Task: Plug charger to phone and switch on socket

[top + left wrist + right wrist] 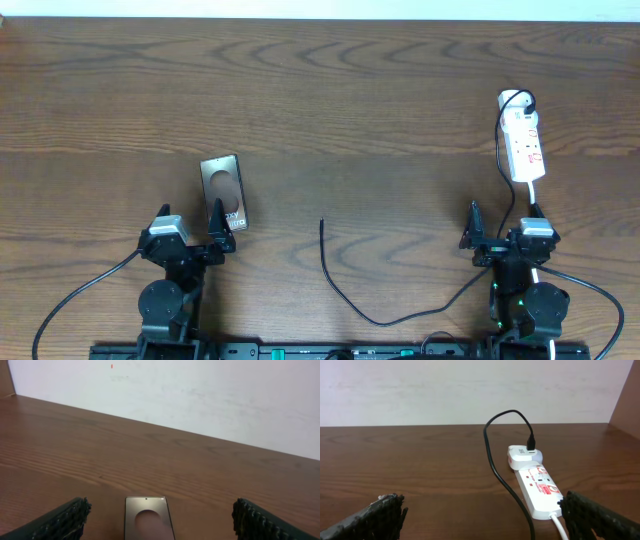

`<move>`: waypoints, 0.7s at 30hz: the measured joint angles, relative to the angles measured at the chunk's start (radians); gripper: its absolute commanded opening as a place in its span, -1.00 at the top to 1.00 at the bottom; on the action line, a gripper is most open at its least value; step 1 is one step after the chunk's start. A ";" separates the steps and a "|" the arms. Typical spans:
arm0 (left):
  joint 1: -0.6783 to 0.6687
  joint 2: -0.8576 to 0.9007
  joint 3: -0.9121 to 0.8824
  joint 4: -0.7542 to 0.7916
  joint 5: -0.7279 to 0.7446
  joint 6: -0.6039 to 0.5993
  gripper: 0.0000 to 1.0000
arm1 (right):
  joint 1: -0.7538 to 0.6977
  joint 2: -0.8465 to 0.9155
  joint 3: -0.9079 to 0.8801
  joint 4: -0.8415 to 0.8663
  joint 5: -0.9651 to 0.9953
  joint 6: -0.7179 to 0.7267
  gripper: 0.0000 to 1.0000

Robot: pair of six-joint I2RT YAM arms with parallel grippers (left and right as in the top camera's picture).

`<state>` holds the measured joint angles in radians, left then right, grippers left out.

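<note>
The bronze-brown phone [224,190] lies flat on the table just ahead of my left gripper [219,232], which is open and empty. In the left wrist view the phone [148,517] sits between the open fingers [160,522]. The thin black charger cable [352,297] curves across the table middle, its plug tip [322,223] lying free. The white socket strip [524,140] lies at the far right with a white adapter [525,456] plugged into its far end. My right gripper [497,240] is open and empty, short of the strip [540,490]; its fingers [482,515] frame the cable [507,487].
The strip's white cord [559,527] runs back toward my right arm. A pale wall stands beyond the table's far edge. A brown side panel [627,400] rises at the right.
</note>
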<state>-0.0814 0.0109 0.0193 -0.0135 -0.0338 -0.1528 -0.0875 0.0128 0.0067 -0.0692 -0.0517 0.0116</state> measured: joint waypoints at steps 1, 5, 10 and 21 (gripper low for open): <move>0.000 0.000 0.000 0.003 -0.003 0.000 -0.86 | 0.000 0.000 0.000 0.000 0.000 0.000 -0.99; 0.000 0.000 0.000 0.011 -0.012 0.000 -0.86 | 0.000 0.000 0.000 0.000 0.000 0.000 -0.98; 0.000 0.001 0.000 0.011 -0.020 0.005 -0.86 | 0.000 0.000 0.000 0.000 0.000 0.000 -0.99; 0.000 0.182 0.142 0.014 -0.023 0.039 -0.87 | 0.000 0.000 0.000 0.000 0.001 0.000 -0.98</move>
<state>-0.0814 0.1925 0.1608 0.0010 -0.0563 -0.1135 -0.0875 0.0128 0.0067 -0.0689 -0.0509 0.0116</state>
